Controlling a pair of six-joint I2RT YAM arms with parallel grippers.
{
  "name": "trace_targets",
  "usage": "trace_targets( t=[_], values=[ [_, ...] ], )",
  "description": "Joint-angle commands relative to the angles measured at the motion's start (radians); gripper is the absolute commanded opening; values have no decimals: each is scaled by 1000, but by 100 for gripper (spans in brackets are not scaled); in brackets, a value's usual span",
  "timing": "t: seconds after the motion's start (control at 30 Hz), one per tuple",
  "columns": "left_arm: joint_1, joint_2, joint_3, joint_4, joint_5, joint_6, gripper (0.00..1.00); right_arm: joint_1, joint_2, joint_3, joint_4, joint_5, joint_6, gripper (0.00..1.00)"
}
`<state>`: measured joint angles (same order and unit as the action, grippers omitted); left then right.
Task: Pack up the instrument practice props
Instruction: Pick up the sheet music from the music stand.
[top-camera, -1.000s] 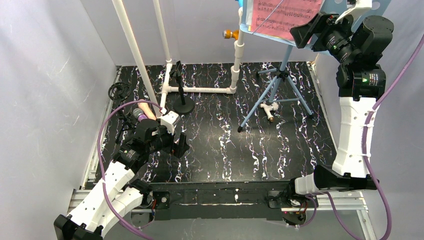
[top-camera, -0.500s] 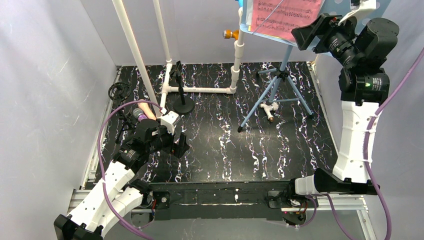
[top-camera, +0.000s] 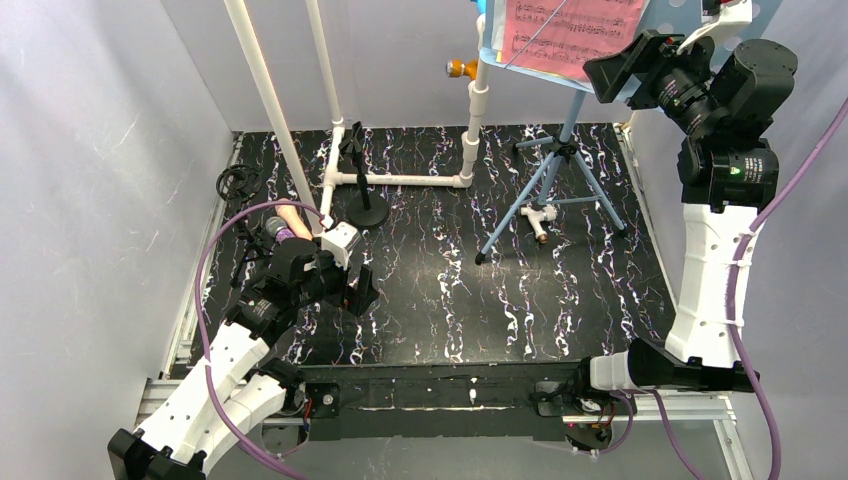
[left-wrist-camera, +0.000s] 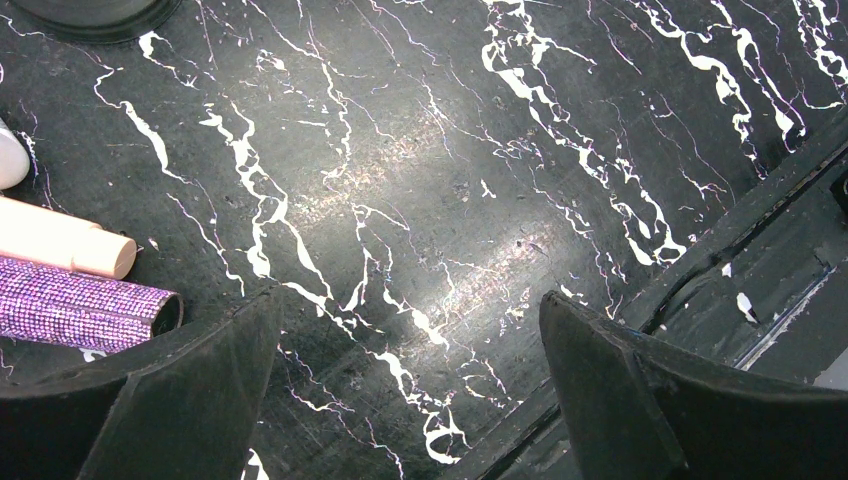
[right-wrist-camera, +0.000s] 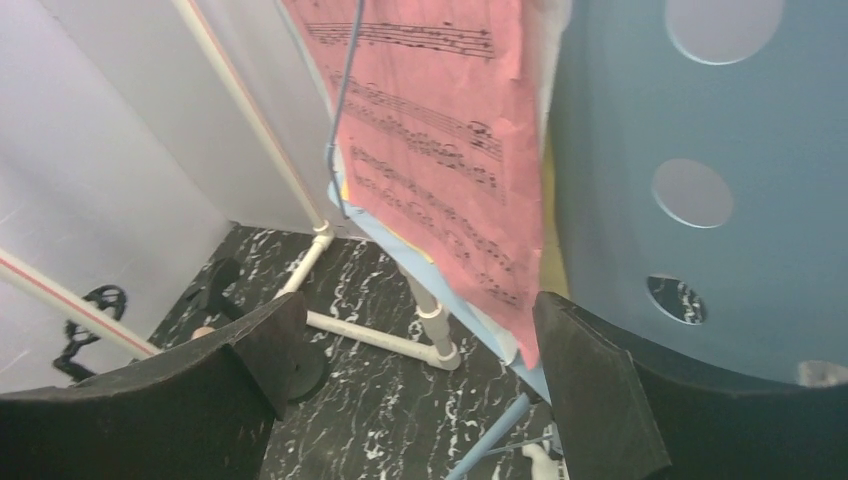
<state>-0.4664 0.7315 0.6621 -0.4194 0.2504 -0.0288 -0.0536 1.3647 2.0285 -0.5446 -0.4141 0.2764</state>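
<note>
A pink sheet-music page (top-camera: 572, 30) rests on the light-blue perforated music rack (right-wrist-camera: 690, 180), high at the back right on its blue tripod (top-camera: 555, 190). My right gripper (top-camera: 622, 68) is raised to the page's lower right corner and stands open. In the right wrist view that corner (right-wrist-camera: 520, 320) hangs just inside the right finger (right-wrist-camera: 590, 390), unclamped. The pink microphone (left-wrist-camera: 60, 240) and glittery purple microphone (left-wrist-camera: 80, 310) lie on the mat at the left. My left gripper (left-wrist-camera: 410, 330) hovers open just right of them, nothing between its fingers. The round-base mount (top-camera: 365, 212) stands behind them.
The white pipe frame (top-camera: 400, 180) runs across the back of the mat, with tall uprights (top-camera: 265, 90) at left and middle. A black tripod mount (top-camera: 237, 182) sits at the far left edge. A small white fitting (top-camera: 541, 217) lies under the blue tripod. White walls enclose the mat.
My right arm has shifted slightly beside the pink page, its jaws staying wide. The left arm has not moved.
</note>
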Motion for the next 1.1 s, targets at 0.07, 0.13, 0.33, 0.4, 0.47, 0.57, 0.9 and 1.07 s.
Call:
trace_targets(
  t=[0.07, 0.13, 0.33, 0.4, 0.47, 0.57, 0.9, 1.07],
  values=[
    [6, -2, 16, -10, 3, 8, 100, -9, 5, 41, 21, 100, -39, 94],
    [6, -4, 14, -10, 2, 8, 100, -9, 12, 34, 24, 99, -33, 94],
    [6, -6, 14, -12, -2, 8, 100, -9, 35, 21, 54, 29, -1, 94],
    [6, -7, 14, -11, -2, 8, 100, -9, 40, 17, 65, -4, 11, 94],
    [6, -7, 14, -12, -3, 8, 100, -9, 42, 15, 75, -42, 20, 93],
    [6, -9, 14, -12, -3, 8, 100, -8, 37, 23, 82, -86, 28, 91],
    [6, -6, 14, -13, -4, 7, 100, -9, 35, 15, 90, -100, 35, 91],
    [6, -4, 15, -13, -3, 8, 100, -9, 28, 57, 40, 39, -23, 95]
  ],
)
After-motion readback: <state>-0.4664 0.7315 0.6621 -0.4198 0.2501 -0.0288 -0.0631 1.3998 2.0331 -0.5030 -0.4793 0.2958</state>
